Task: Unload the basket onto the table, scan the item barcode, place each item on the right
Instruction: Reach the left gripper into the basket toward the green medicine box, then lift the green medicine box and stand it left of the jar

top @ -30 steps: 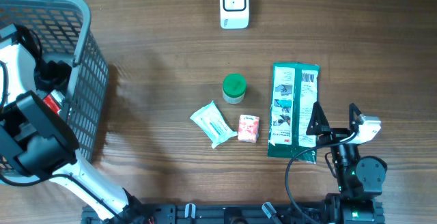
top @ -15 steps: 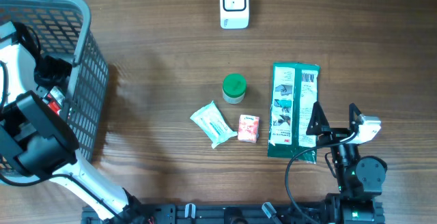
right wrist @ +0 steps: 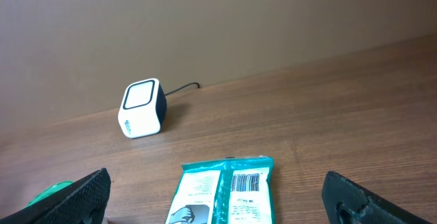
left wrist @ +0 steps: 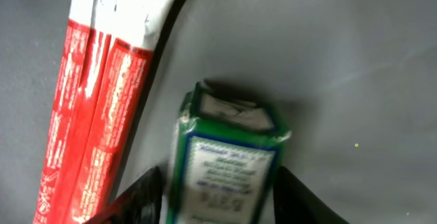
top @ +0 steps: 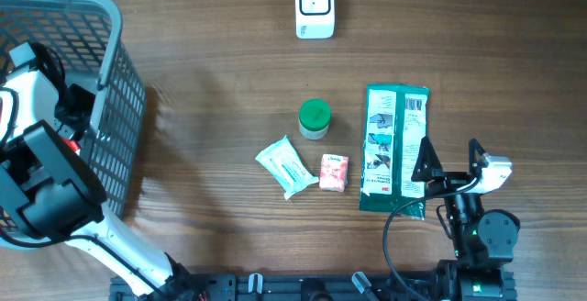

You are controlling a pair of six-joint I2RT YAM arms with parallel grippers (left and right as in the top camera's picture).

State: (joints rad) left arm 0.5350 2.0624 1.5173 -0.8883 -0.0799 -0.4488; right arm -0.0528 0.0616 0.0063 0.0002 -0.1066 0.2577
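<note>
We look over a wooden table (top: pixel 211 81) set against a plain wall (right wrist: pixel 273 19).
We see dark brown boards with clear grain, evenly lit; the wall is bare tan.

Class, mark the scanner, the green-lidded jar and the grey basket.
scanner (top: pixel 314 5): overhead view, its front face.
green-lidded jar (top: pixel 315 113): overhead view, middle of the lid.
grey basket (top: pixel 126 108): overhead view, its mesh side wall.

The left arm (top: pixel 41 168), far left, pairs bulky black housings with white shells. Lower right, the right gripper (top: pixel 449 147) has black wedge fingers (top: pixel 422 163), a white block (top: pixel 496 167) and a looping black cable (top: pixel 386 234).
</note>
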